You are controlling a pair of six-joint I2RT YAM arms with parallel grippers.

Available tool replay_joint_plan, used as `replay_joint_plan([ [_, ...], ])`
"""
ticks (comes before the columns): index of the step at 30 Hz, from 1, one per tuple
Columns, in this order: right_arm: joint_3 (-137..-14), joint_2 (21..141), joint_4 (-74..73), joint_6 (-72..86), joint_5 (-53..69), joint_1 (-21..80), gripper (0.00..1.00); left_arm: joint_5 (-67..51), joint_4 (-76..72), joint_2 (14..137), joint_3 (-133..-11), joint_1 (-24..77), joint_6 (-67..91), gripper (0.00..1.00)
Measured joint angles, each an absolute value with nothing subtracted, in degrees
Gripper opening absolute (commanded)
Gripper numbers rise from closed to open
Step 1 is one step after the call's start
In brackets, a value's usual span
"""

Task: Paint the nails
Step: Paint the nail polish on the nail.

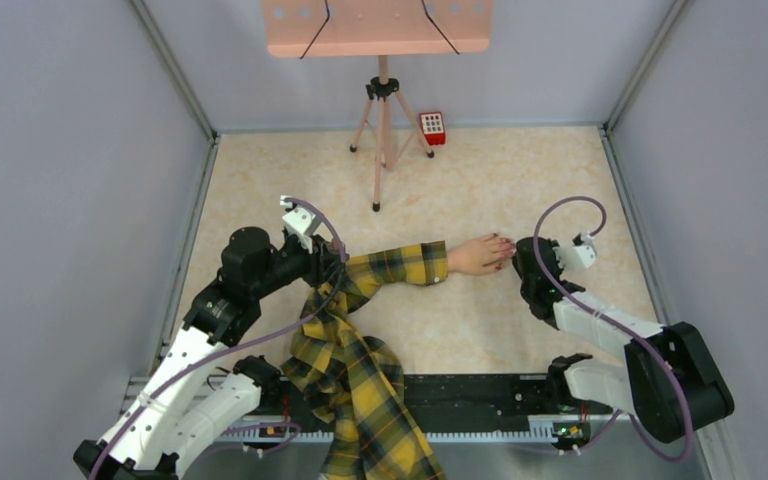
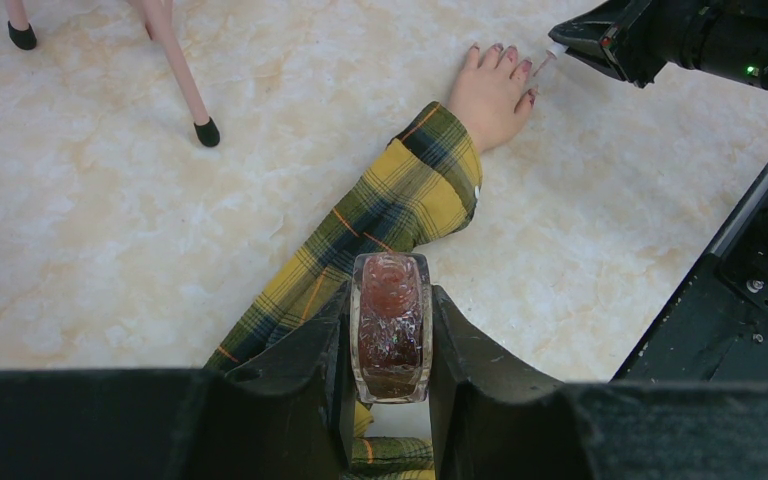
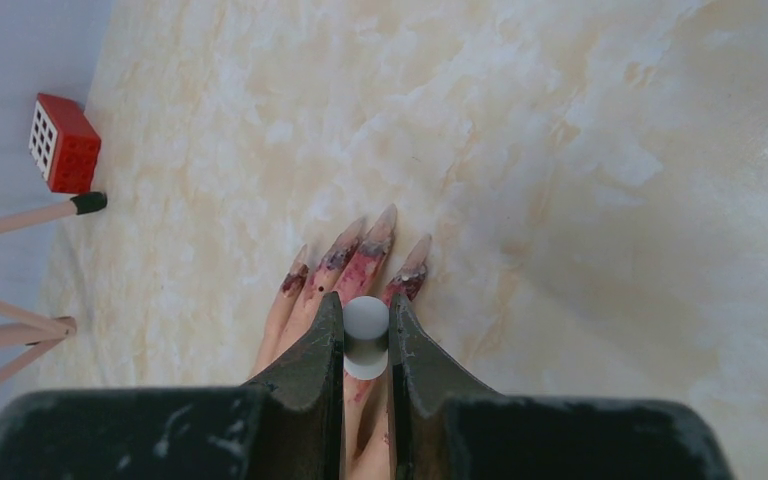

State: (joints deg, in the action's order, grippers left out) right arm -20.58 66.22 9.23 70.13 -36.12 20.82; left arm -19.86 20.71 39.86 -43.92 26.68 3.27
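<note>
The hand (image 1: 478, 255) lay flat on the worktop (image 2: 110, 220) with its fingers pointing toward the right arm. That probably gave the right tool (image 3: 365, 305) a straight approach to the nails (image 3: 360, 255). The right tool was closed on the brush (image 3: 365, 340) by its short, smooth, pale cylindrical cap, directly above the fingers. The cap faced the wrist camera end-on, so the bristles were hidden there. From the left wrist, a thin stem reached to the fingertips, but whether it touched a nail could not be told. The nails were long and tapered, pale toward the tips and blotched dark red nearer the base. Uneven smears ran onto the matte pinkish skin. The left tool (image 2: 391, 300) was clamped on the bottle (image 2: 390, 345), a small square block of thick clear glass holding dark red polish. It was held well back from the hand, over the soft yellow-and-black plaid sleeve (image 2: 400, 210). This likely kept the bottle steady for dipping and clear of the brush. The worktop around the hand was hard, glossy, cream-veined marble pattern.
</note>
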Motion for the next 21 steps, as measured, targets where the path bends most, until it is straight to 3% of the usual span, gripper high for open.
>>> replay_joint_plan([
  [21,-19.5,67.2,7.1,70.7,-35.4,21.6,0.00,-19.9,20.7,39.8,-43.9,26.7,3.3,0.00],
])
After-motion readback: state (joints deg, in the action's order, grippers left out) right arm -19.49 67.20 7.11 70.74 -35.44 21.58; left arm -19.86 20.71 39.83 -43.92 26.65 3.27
